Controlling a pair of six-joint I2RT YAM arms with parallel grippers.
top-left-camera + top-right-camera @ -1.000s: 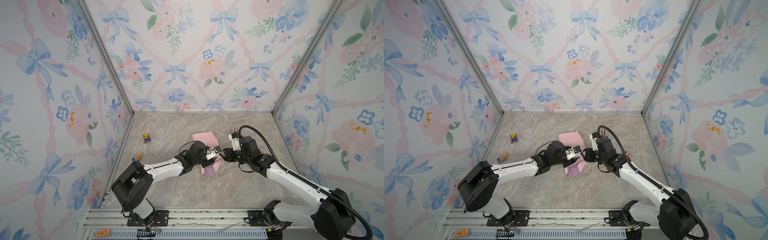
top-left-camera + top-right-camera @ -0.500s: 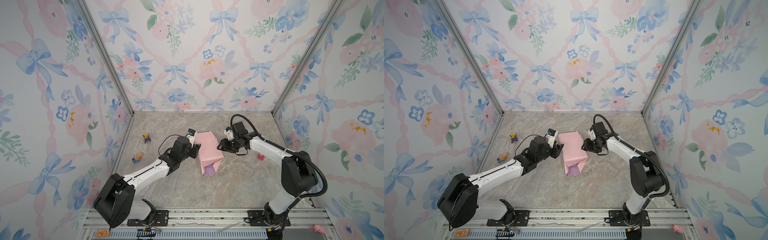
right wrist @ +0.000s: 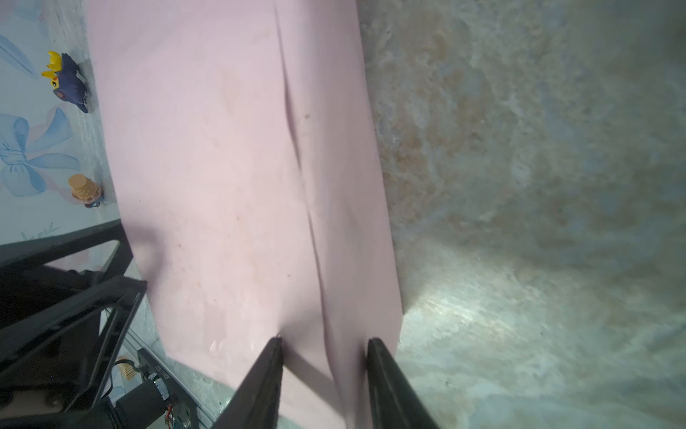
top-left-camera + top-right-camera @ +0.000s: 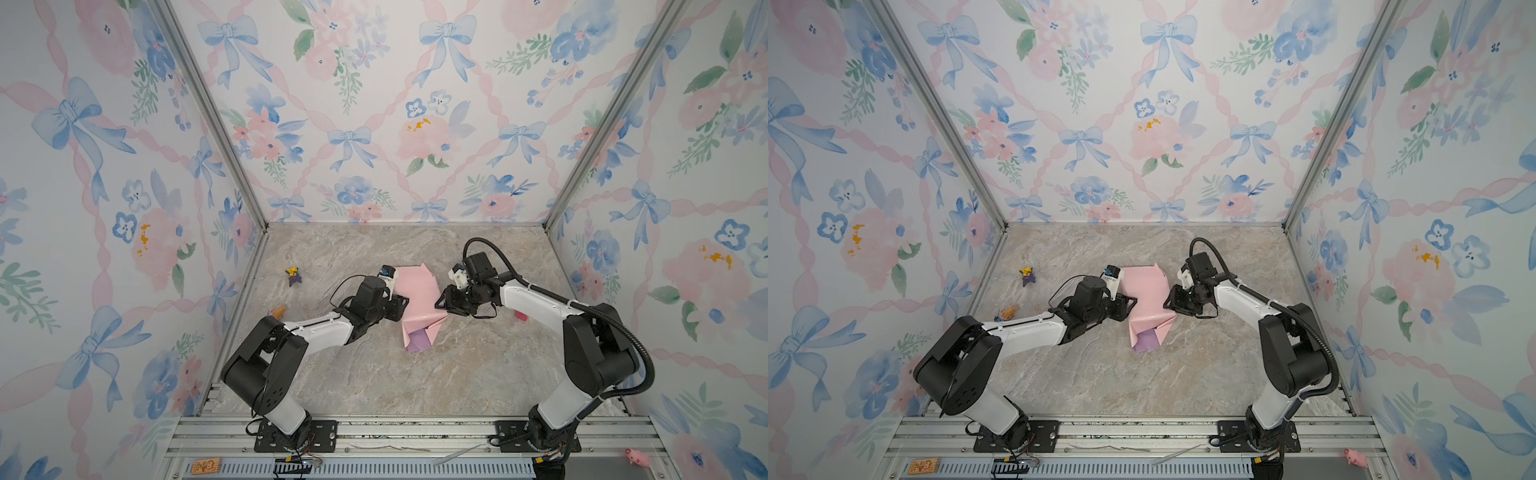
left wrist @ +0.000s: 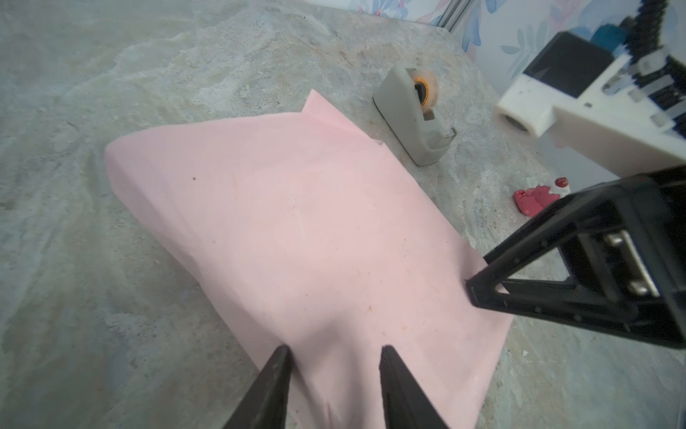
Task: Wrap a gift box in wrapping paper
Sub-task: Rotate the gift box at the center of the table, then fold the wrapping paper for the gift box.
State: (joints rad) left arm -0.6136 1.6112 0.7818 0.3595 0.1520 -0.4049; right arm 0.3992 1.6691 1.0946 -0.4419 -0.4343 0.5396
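One small pink pig figure point(image 4: 636, 457) lies nearest, by the metal front rail point(image 4: 415, 432) at 5 o'clock. At the middle of the grey marble-look tabletop point(image 4: 374, 386) sits the creased wrapping paper point(image 4: 415, 299). It is folded into a pale pink mound, with its lilac inside showing at the near, open end. The gift box is hidden from every view.

The left gripper point(image 4: 402, 306) meets the mound at 9 o'clock and the right gripper point(image 4: 439, 305) at 3 o'clock. The left's black fingers point(image 5: 271, 390) stand apart astride a paper bulge, and the right's fingers point(image 3: 260, 386) straddle a crease. I cannot tell whether either pair pinches the sheet.

A red toy point(image 4: 520, 316) lies at 3 o'clock and an orange toy point(image 4: 277, 311) at 9. Farther off, a purple-and-yellow figure point(image 4: 294, 275) is at 10 o'clock. A grey-beige tape dispenser point(image 5: 415, 115) stands near the paper's pointed far corner.
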